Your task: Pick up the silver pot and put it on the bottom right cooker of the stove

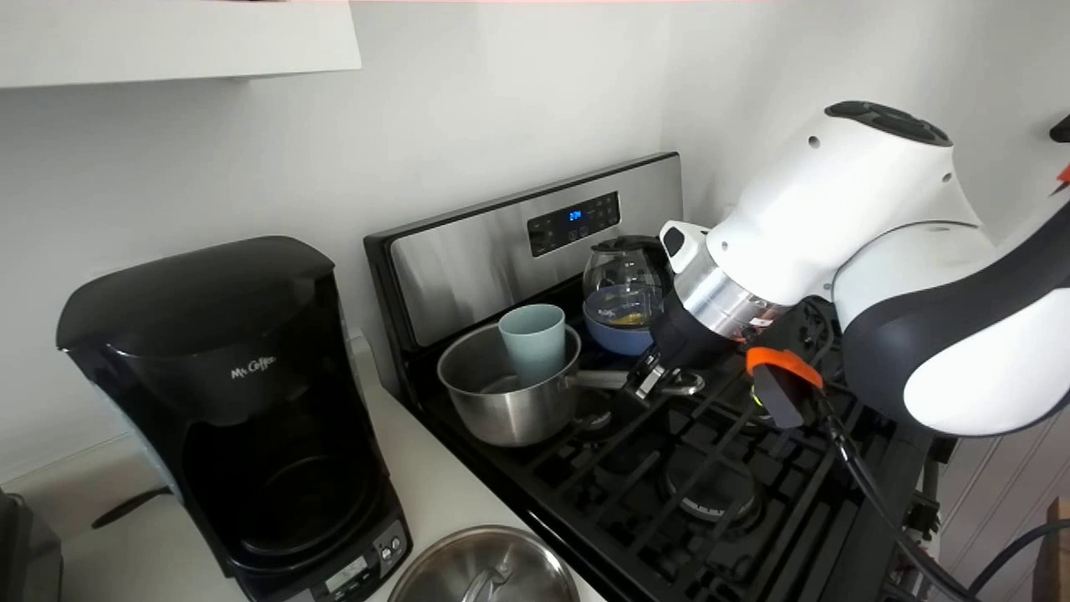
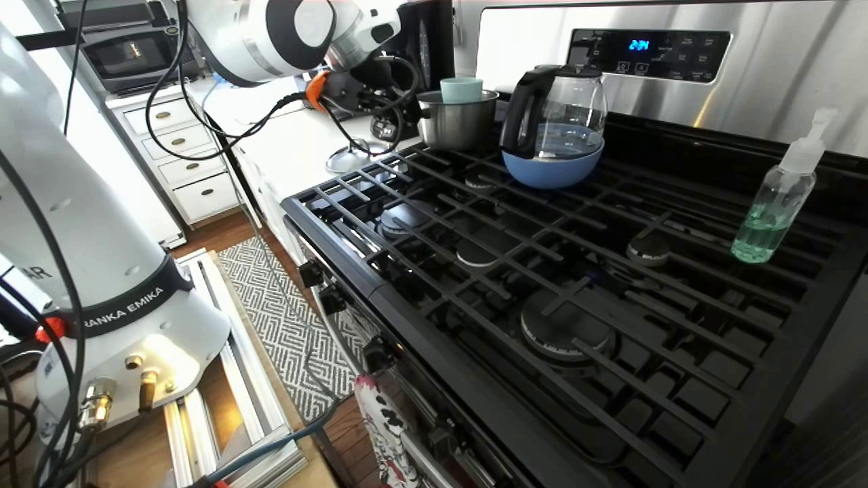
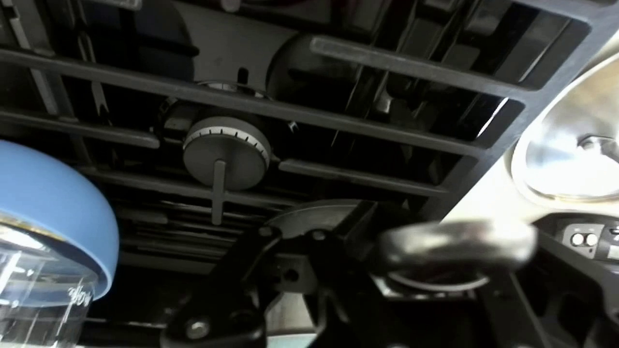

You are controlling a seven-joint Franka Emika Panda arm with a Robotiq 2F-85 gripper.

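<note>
Position of gripper point(image 1: 648, 383): near the looped end of the handle point(image 1: 600, 379), tip across the metal in an exterior view. Grip state: cannot tell. Handle loop blurred before the black linkage in the wrist view; no clear line of sight to any clamping surface. Done, by judgement: approach to the handle; possibly the grasp, unconfirmed. Left at this point: verify a firm hold.

Position of silver pot point(image 1: 506, 418): rear-left area of the stove point(image 2: 536, 271), as judged from its front side, close to the back panel point(image 1: 468, 280). Attitude: upright or nearly so, with a pale green cup point(image 1: 533, 343) standing inside. Base contact with the stove top: apparently present; slight lift impossible to rule out. Left: raise clear of the stove top without tipping the cup.

Adjacent item: glass coffee carafe in a blue bowl, beside the silver pot along the rear. Left: carry forward and across, away from the glass carafe.

Destination, as read from the task: front-right burner point(image 2: 566, 325), well apart from the silver pot. Farther back on the same side: pump bottle point(image 2: 773, 217) with green liquid. Left: lower level onto the front-right burner, release, withdraw. Overall stage, by judgement: early, with transfer not yet made.

Outer area: lid point(image 1: 443, 573) and coffee maker point(image 1: 251, 385) on the counter point(image 1: 435, 485) left of the stove; not called for by the task.
</note>
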